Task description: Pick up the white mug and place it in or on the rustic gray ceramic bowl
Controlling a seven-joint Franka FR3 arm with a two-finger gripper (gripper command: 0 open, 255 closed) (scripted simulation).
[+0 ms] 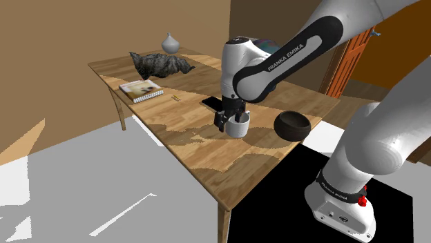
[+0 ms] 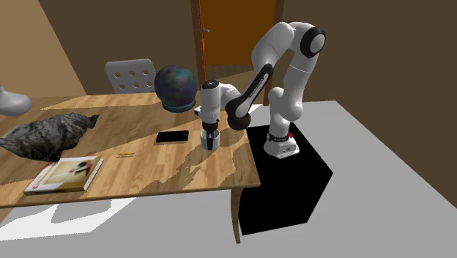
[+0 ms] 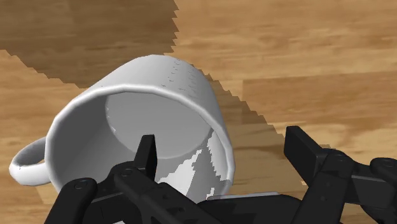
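The plain white handled mug (image 3: pixel 178 83) stands upright on the wooden table (image 1: pixel 200 148), its long axis vertical and its mouth facing up at the all-black two-finger gripper (image 3: pixel 222 156). The fingers are spread wide, one inside the mug and one outside its wall, away from the handle. A dark rounded bowl (image 1: pixel 293 126) sits nearby, to the shoulder view's right.

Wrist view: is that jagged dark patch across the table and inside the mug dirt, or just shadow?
Shadow, most likely: in the wrist view, stair-stepped dark edges cross the table and the inner wall of the mug by the fingers; in the shoulder view, similar saw-toothed shade lies on the table beside the mug.
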